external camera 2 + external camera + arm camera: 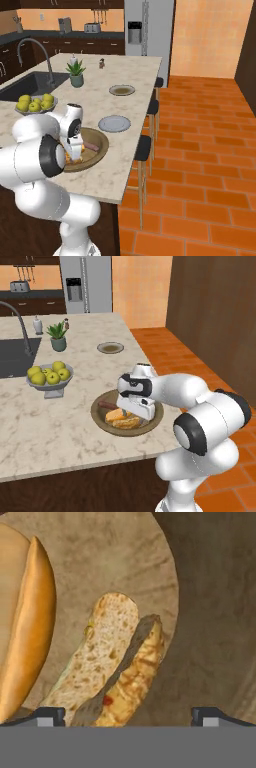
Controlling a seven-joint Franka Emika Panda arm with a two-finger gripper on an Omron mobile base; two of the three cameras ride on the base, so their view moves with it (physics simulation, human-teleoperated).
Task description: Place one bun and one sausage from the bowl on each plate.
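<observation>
The bowl (102,418) sits under the end effector (134,413), spread wide and empty, over a bun (97,657). Next, by my judgement: descend, close, carry toward the plate (114,123) at 2 o'clock.

Grey footed bowl of yellow-green apples (49,376) left of the pincer, potted plant (58,336) and sink (15,356) beyond it, refrigerator (85,283) far behind, toaster (92,27) on the back counter.

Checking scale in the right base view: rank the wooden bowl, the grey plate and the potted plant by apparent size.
1. Wooden bowl, partly hidden by the arm.
2. Grey plate.
3. Potted plant, though it stands farther from the camera, so this rank is unsure.
</observation>
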